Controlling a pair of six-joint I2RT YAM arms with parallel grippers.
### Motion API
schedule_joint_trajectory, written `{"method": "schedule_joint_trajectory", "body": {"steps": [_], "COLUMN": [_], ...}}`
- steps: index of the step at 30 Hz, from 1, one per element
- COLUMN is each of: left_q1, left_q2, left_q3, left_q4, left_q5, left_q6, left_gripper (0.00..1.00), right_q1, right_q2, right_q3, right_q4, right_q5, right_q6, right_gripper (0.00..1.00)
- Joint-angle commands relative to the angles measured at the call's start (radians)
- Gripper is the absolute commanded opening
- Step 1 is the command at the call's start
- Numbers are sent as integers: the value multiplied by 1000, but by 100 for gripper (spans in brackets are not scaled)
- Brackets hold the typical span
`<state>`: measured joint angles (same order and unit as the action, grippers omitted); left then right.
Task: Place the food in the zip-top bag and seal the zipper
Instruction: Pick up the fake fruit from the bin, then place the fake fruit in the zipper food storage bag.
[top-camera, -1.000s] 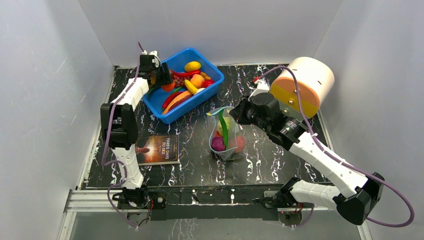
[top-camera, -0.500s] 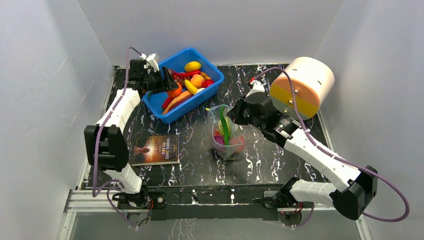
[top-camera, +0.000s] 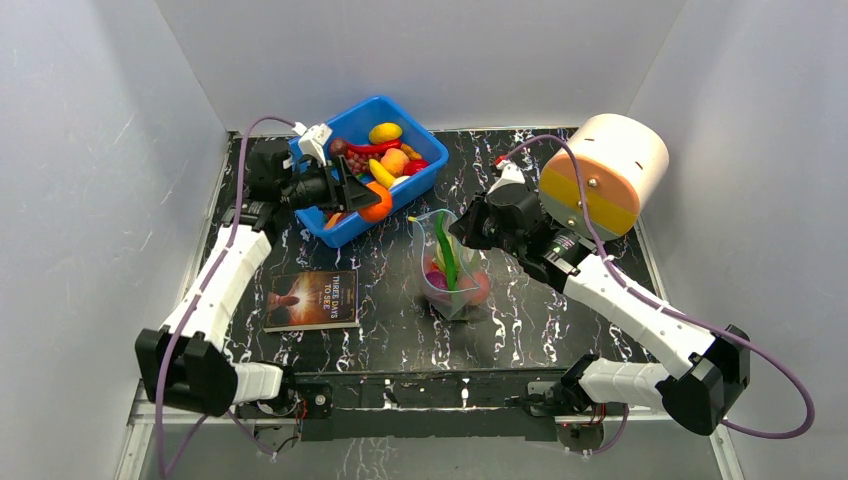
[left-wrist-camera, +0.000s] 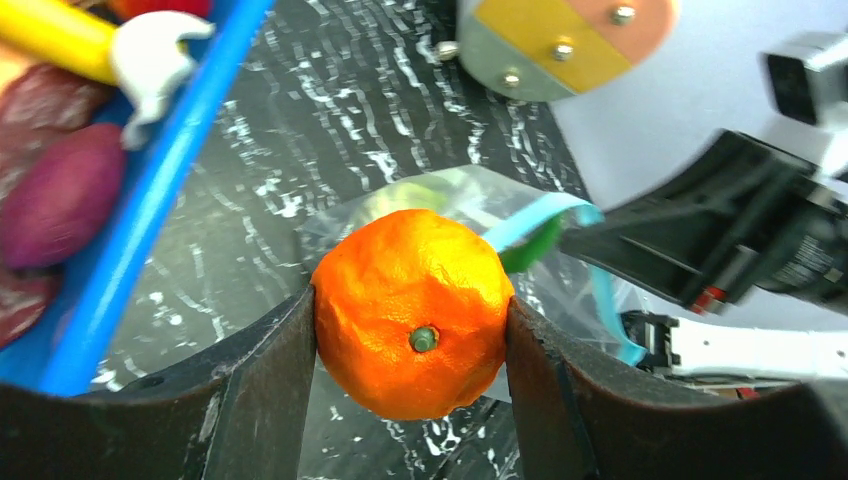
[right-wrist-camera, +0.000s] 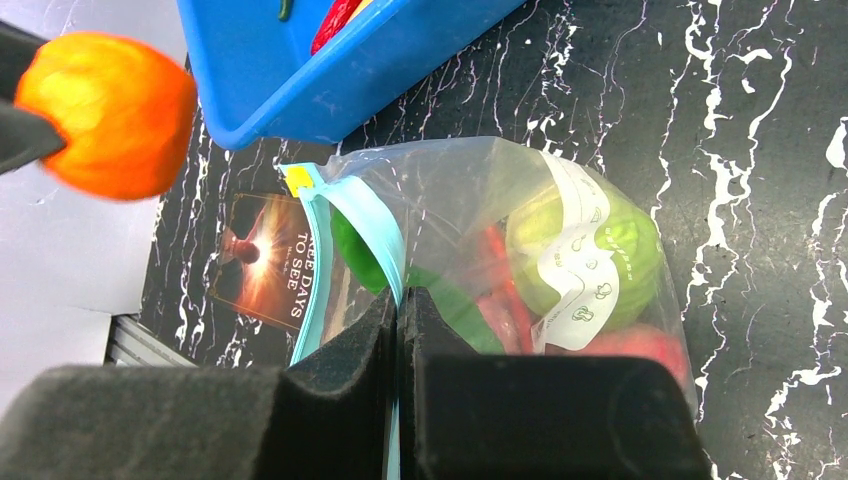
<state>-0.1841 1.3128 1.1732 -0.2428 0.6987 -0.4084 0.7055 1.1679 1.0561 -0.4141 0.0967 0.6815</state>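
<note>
My left gripper (top-camera: 372, 203) is shut on a toy orange (top-camera: 377, 203) and holds it in the air at the front edge of the blue bin (top-camera: 424, 176), left of the zip-top bag (top-camera: 452, 270). In the left wrist view the orange (left-wrist-camera: 413, 312) sits between both fingers, with the bag (left-wrist-camera: 470, 205) behind it. My right gripper (top-camera: 462, 232) is shut on the blue-green zipper strip (right-wrist-camera: 385, 245) and holds the bag's mouth up. The clear bag (right-wrist-camera: 520, 250) holds a green cabbage (right-wrist-camera: 620, 255), a green bean, a purple onion (top-camera: 436, 285) and red pieces.
The blue bin holds several more toy foods (top-camera: 386, 132). A book (top-camera: 313, 298) lies flat left of the bag. A large white and orange cylinder (top-camera: 605, 170) stands at the back right. White walls close in the black marbled table (top-camera: 520, 310).
My left gripper has lifted the orange out of the bin and carried it right and nearer, toward the bag. My right gripper has held the bag's mouth, shifting slightly left.
</note>
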Motion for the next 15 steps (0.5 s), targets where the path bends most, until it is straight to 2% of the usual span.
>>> {"method": "schedule_joint_trajectory", "body": {"steps": [1, 10, 15], "left_q1": [-72, -234, -287], "left_q2": [-101, -186, -190], "left_q3": [-24, -75, -83], "left_q4": [78, 215, 223], "left_q5": [63, 21, -12], "left_q6": [-74, -170, -171], "left_gripper": [31, 29, 28], "right_q1": [-4, -3, -4], "right_q2": [-20, -61, -75], "right_q3": [26, 35, 35], "right_q4": [69, 79, 81], "right_q5": [-1, -8, -15], "right_q6": [8, 13, 16], "right_gripper": [0, 0, 0]}}
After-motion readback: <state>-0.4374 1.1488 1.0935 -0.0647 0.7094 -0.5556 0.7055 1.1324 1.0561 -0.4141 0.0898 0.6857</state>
